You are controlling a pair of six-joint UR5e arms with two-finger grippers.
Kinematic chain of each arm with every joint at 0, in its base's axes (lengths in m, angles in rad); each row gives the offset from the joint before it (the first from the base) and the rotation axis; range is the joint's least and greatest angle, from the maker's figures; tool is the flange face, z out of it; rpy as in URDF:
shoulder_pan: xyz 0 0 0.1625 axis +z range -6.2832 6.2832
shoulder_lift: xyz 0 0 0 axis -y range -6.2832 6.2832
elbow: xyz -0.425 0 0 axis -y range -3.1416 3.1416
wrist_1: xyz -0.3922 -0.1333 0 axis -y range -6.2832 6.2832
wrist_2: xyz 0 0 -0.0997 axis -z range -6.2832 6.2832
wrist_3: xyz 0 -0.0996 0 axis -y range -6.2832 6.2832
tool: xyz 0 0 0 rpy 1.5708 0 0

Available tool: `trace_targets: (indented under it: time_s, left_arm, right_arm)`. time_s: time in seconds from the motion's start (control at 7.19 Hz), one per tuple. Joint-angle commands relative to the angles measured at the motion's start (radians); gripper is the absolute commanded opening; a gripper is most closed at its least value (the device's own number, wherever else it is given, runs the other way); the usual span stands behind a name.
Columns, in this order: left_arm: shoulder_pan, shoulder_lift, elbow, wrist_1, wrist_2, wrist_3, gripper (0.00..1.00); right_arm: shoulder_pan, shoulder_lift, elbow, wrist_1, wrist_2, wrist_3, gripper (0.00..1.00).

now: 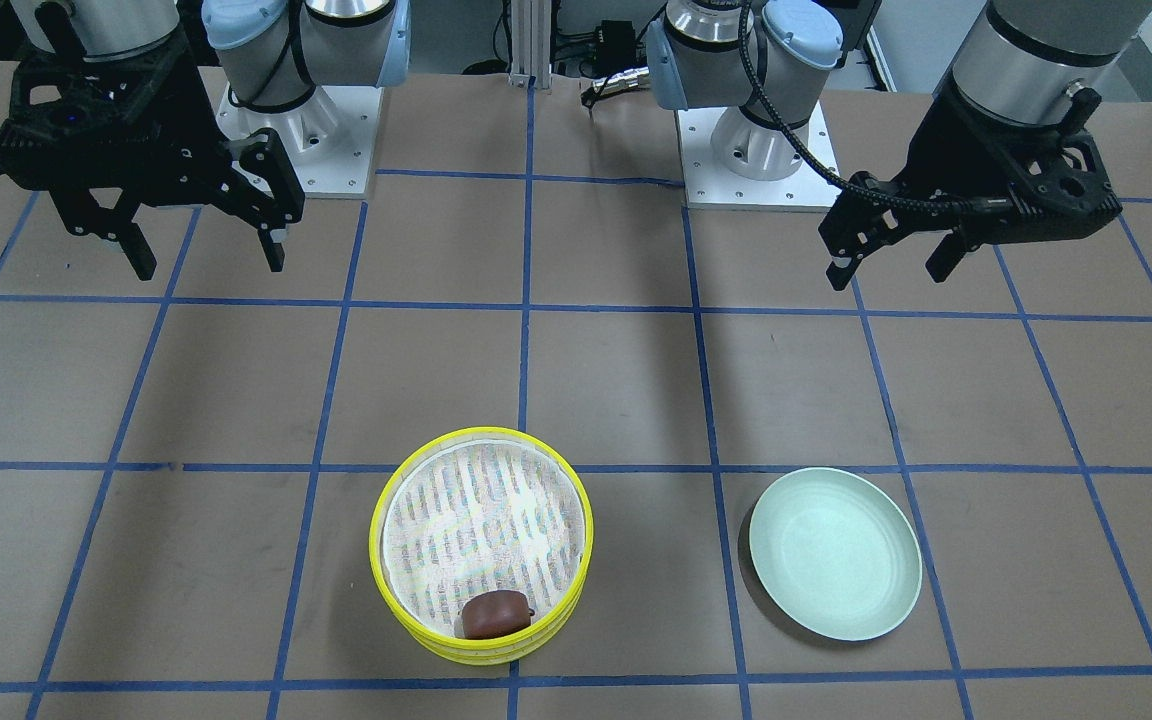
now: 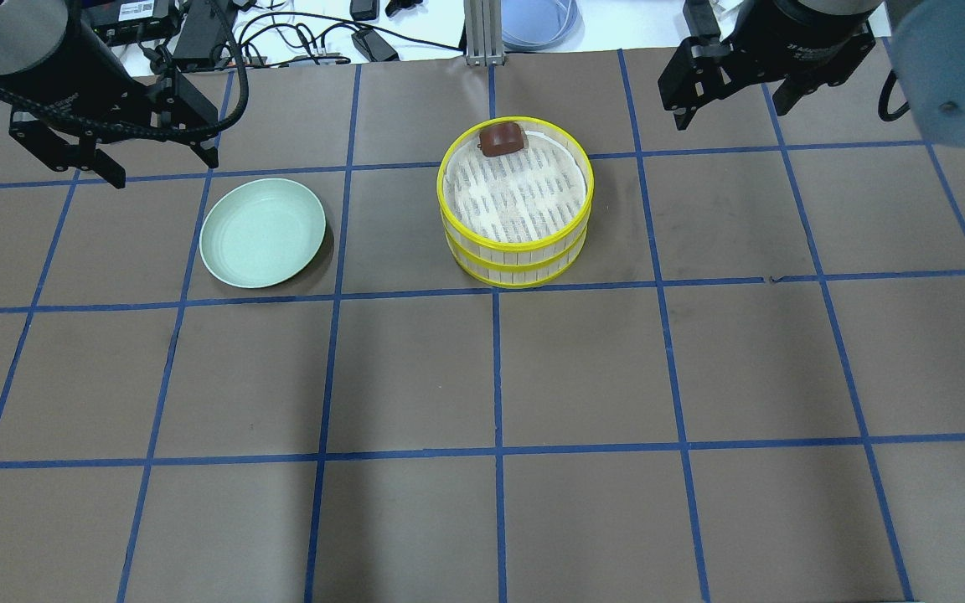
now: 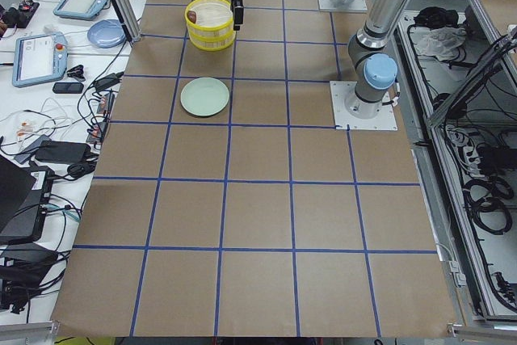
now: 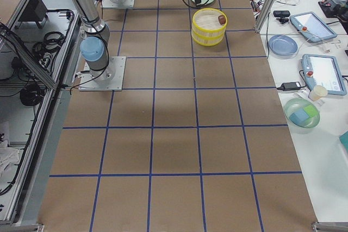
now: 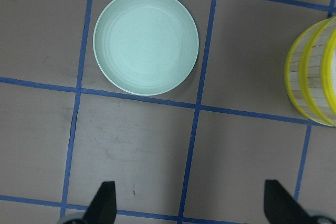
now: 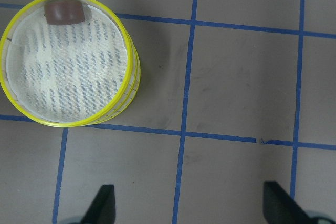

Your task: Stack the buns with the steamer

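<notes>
We see the steamer [image 2: 516,256], two tiers stacked, toward the far side of the table [image 2: 583,368], with the brown bun [image 2: 502,138] against its far rim. The green plate [image 2: 263,233] lies well apart to the left. Our left gripper [image 1: 889,276] and right gripper [image 1: 210,266] hang with fingers wide, well apart from both.

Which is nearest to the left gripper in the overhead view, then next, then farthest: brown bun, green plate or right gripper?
From the left gripper:
1. green plate, close by on the left side.
2. brown bun, mid-table, at the far rim of the steamer.
3. right gripper, across on the right side.
</notes>
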Motion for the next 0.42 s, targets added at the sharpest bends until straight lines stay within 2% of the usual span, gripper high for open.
trace_targets:
  time_s: [0.0, 0.28]
  left_arm:
    - [0.0, 0.0, -0.002, -0.004, 0.002, 0.0, 1.0]
    - [0.0, 0.009, -0.018, -0.008, 0.003, 0.0, 1.0]
  right_arm:
    - [0.001, 0.015, -0.004, 0.005, -0.074, 0.002, 1.0]
    - [0.002, 0.017, -0.007, 0.005, -0.06, 0.006, 1.0]
